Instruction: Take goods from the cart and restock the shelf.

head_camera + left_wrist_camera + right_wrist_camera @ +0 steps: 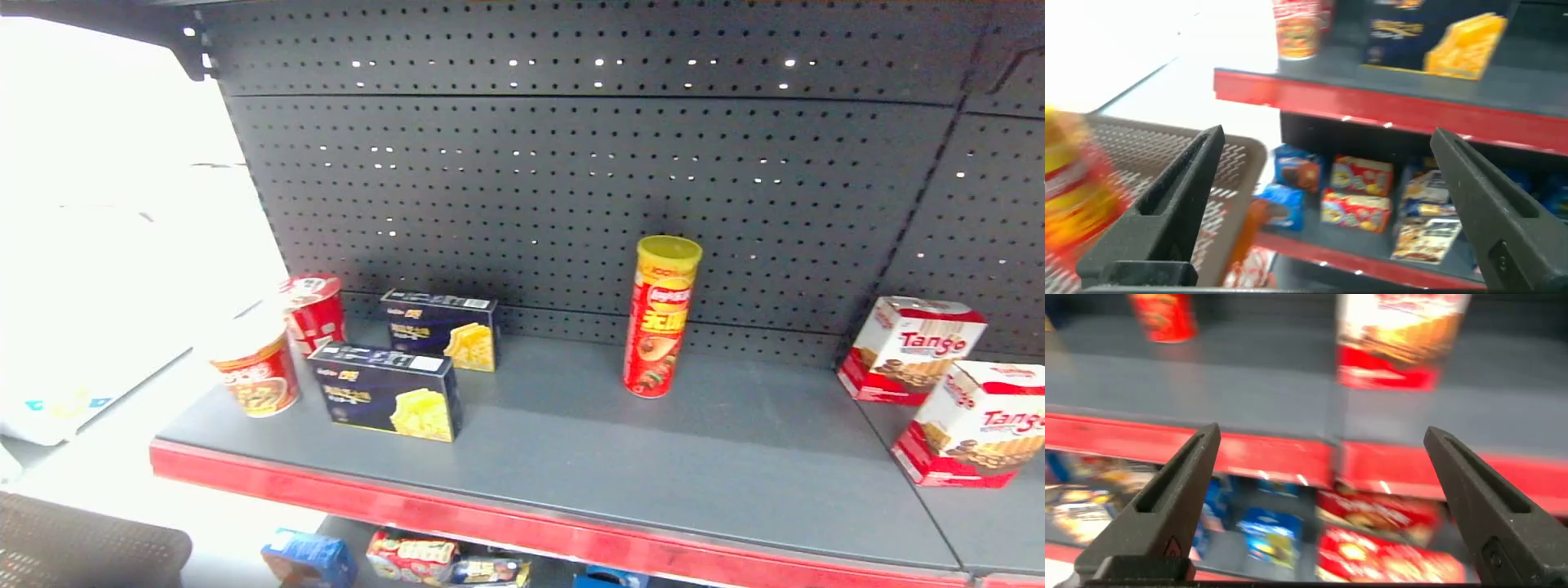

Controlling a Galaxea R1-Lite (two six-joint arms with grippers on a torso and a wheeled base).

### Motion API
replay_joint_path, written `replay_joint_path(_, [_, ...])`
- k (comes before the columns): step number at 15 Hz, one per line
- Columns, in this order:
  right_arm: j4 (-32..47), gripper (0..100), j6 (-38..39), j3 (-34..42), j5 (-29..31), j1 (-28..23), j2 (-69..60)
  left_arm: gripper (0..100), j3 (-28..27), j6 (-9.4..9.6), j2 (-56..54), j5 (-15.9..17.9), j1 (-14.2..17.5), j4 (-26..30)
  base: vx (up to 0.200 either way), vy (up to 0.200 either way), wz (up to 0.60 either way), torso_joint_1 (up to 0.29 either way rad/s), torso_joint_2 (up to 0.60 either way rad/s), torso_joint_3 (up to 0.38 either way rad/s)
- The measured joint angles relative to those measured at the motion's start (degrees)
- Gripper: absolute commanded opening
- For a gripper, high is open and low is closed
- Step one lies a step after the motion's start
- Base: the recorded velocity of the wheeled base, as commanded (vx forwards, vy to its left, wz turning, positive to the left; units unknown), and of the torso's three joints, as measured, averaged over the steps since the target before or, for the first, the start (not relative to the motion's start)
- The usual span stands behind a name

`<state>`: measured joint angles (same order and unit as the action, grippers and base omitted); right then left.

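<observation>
The grey shelf (653, 457) with a red front edge holds a tall red and yellow chip can (660, 317) standing upright at the middle back. Two dark blue boxes (392, 390) and two red cups (257, 371) stand at its left end. My left gripper (1327, 204) is open and holds nothing; it hangs below the shelf's red edge, beside the mesh cart (1143, 155). A blurred red and yellow can (1069, 188) sits in the cart. My right gripper (1323, 498) is open with nothing in it, in front of the shelf's red edge (1290, 457).
Two red and white wafer boxes (939, 376) stand at the shelf's right end. A lower shelf (1372, 220) carries several packets and boxes. A perforated black back panel (571, 180) closes the shelf behind. Bare shelf room lies around the chip can.
</observation>
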<state>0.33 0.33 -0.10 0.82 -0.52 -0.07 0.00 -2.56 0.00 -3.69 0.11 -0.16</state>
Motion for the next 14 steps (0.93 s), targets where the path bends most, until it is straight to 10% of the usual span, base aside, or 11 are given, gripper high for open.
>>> replay_joint_path(14, [0.02,100,0.1,0.0,0.02,0.0,0.0,100,0.0,-0.06,0.0,-0.07,-0.01,0.02,0.0,0.0,0.6,0.001,0.0,0.003])
